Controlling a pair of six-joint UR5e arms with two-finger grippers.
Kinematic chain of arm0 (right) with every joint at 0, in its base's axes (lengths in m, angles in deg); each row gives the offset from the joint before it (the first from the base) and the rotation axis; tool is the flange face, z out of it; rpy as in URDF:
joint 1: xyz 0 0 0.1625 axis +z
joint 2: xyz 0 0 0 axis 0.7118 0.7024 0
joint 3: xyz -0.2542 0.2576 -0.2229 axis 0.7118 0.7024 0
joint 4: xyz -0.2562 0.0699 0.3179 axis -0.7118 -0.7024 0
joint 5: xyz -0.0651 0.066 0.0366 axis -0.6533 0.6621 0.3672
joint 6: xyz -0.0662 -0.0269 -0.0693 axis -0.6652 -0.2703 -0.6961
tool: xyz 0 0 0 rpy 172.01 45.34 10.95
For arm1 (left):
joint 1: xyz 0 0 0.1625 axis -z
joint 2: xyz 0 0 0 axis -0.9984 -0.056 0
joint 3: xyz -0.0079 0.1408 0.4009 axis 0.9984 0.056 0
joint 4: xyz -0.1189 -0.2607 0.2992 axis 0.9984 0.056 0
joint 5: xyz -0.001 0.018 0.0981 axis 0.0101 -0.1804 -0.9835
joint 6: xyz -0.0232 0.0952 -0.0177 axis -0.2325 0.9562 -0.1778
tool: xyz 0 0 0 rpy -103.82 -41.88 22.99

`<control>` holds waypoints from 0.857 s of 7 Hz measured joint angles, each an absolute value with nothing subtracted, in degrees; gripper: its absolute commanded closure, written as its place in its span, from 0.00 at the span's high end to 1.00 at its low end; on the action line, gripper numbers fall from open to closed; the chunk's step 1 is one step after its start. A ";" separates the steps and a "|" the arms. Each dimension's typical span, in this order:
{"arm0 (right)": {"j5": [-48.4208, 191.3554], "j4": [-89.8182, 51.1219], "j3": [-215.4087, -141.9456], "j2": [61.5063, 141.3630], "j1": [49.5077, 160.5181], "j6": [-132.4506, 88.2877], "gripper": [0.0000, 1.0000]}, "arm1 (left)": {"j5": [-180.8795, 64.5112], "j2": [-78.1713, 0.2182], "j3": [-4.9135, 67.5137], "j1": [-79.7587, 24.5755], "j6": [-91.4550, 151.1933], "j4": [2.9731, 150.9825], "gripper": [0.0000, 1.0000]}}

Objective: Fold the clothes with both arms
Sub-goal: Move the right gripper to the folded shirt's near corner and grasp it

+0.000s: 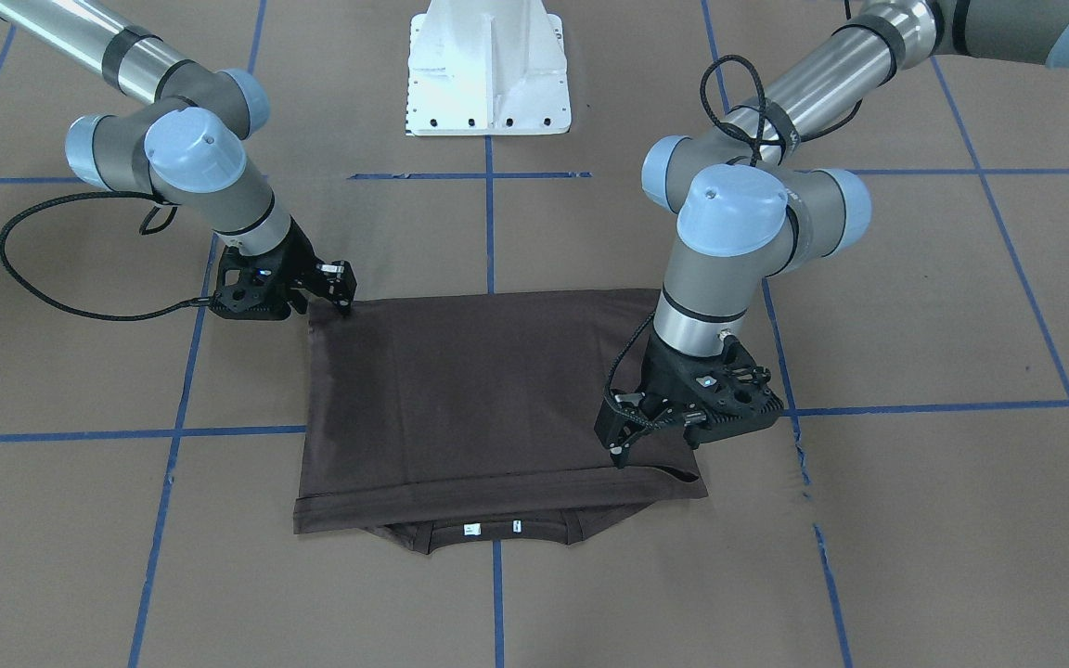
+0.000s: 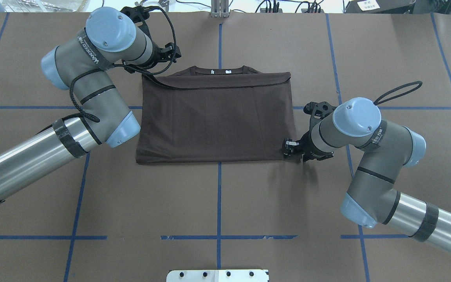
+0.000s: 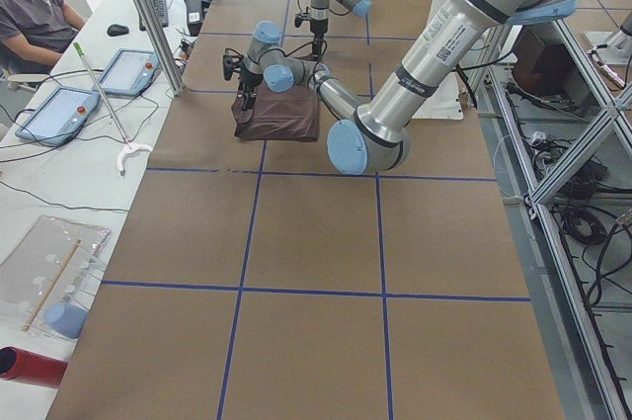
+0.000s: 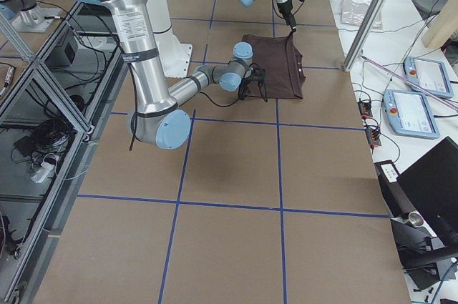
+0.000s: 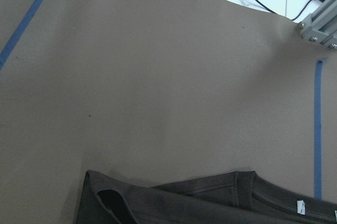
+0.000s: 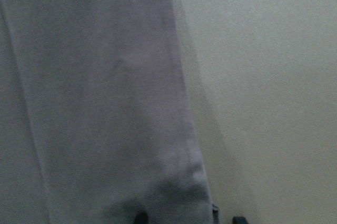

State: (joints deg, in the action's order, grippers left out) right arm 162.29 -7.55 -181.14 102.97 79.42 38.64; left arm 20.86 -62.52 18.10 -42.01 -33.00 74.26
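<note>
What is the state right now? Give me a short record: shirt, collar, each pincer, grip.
shirt: T-shirt lies flat on the table, folded to a rectangle
neck: collar pokes out from under the top layer, at the edge far from the robot
left: left pincer well above the fabric near the far corner on the robot's left
right: right pincer at the near corner on its right
grip: left open; right mostly open, closing

The T-shirt [image 2: 215,121] lies on the counter [image 2: 288,203], midway between its side edges, collar toward the operators' edge. The pedestal [image 1: 488,70] stands at the robot's edge. The left tool [image 1: 623,453] is above the shirt's operator-side left corner, and the right tool [image 1: 341,297] meets its robot-side right corner.
</note>
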 measured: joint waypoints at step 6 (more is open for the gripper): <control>165.82 -9.31 -186.29 106.04 77.98 38.42 0.50 | 20.84 -62.26 18.50 -42.08 -33.15 75.14 1.00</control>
State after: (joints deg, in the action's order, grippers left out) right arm 165.82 -9.31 -186.29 106.04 77.98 38.42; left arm 20.84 -62.26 18.50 -42.08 -33.15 75.14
